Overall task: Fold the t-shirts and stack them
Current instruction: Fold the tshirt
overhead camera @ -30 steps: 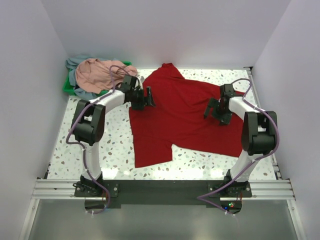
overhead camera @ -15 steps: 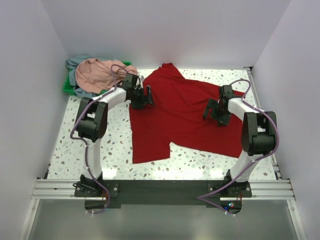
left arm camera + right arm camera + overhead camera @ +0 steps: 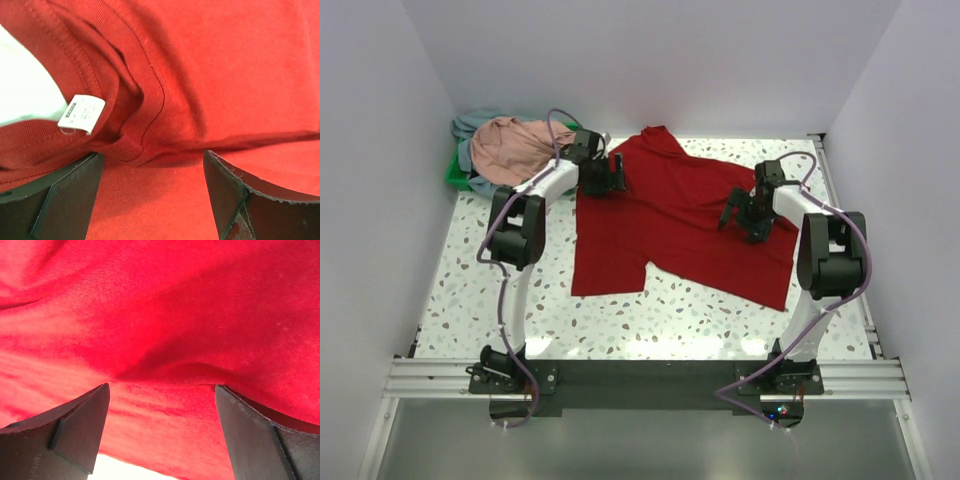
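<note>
The red t-shirt (image 3: 670, 215) lies spread over the middle of the worktop (image 3: 470, 290). It has slid toward the far edge in the last second, its hem (image 3: 610, 291) drawn away from the near edge. The left tool (image 3: 613, 176) at the collar (image 3: 145, 95) and the right tool (image 3: 744, 220) on the shirt's right half went with it. Both stand wide open, cloth between their fingers unpinched. The pink t-shirt (image 3: 510, 145) and the grey-blue t-shirt (image 3: 470, 126) lie heaped on the green tray (image 3: 454, 176) in the far left corner.

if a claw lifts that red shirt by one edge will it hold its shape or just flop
Probably floppy: the red shirt lies flat in soft wrinkles and its collar folds over on itself. Likely light, since it looks thin knit. Pushed, it would probably bunch, as at the ridge by the right claw.
</note>
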